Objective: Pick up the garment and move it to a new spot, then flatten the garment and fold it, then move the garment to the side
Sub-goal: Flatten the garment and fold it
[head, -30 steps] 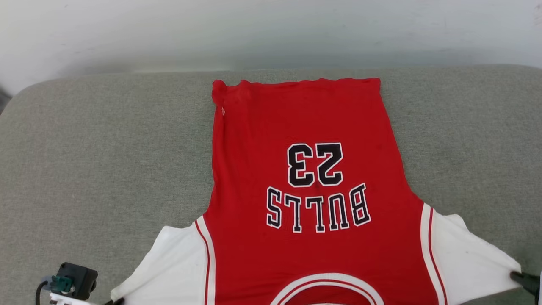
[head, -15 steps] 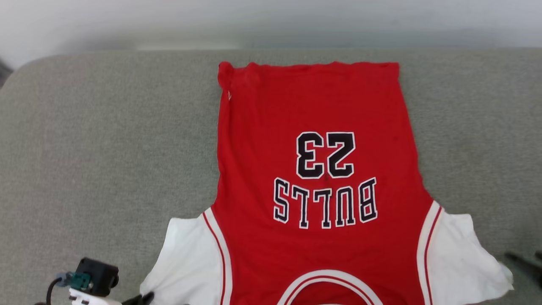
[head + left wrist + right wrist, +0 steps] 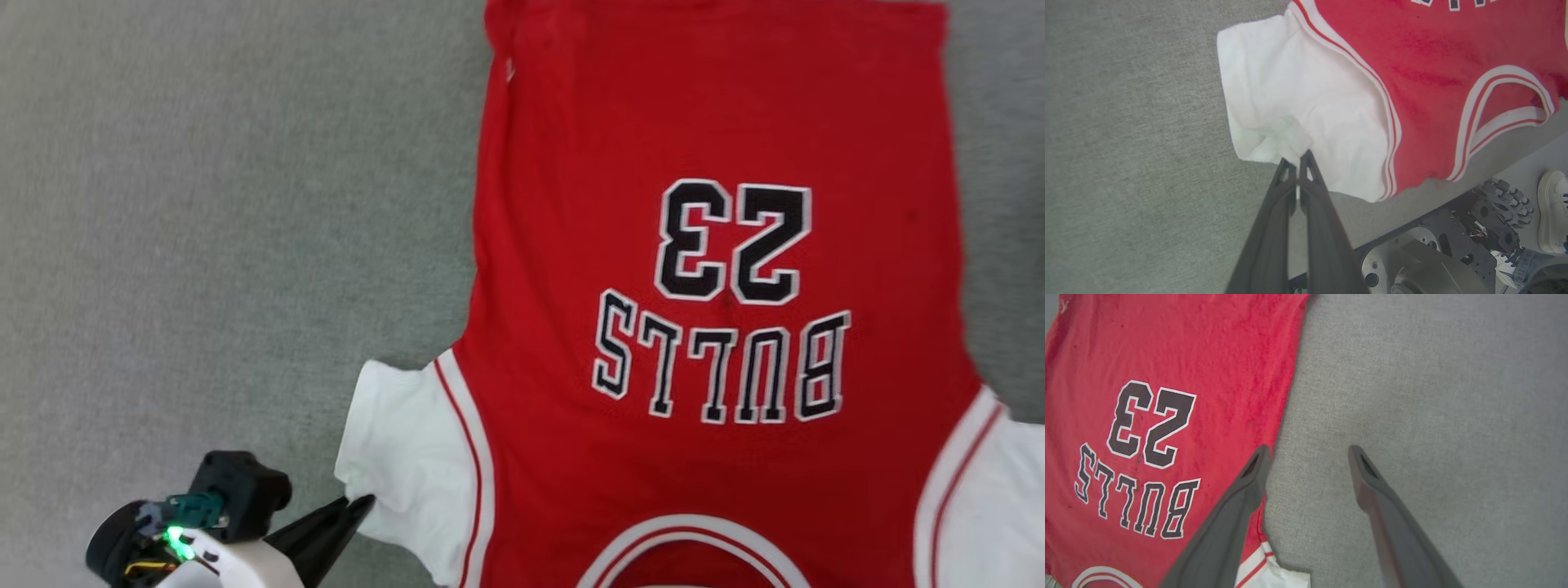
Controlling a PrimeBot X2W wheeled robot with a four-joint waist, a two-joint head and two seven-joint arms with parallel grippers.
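The garment [image 3: 571, 163], a red jersey with white sleeves and an upside-down "BULLS 23" print, lies spread print-up on a grey padded surface [image 3: 204, 204]. Its collar points toward me. My left gripper [image 3: 363, 502] sits at the lower left, shut on the edge of the left white sleeve [image 3: 400, 441]. In the left wrist view the dark fingertips [image 3: 1306, 157] pinch a fold of that sleeve [image 3: 1290, 102]. My right gripper [image 3: 1308, 451] hovers open over the garment's right side edge [image 3: 1286, 396], holding nothing.
The grey surface's near edge [image 3: 1412, 216] runs past the collar. Beyond it are my wheeled base [image 3: 1453, 245] and a person's white shoe [image 3: 1551, 204] on the pale floor.
The head camera has tilted down and closer. My right gripper has let go of the right sleeve and opened; that sleeve has gone slack. The left gripper still grips its sleeve.
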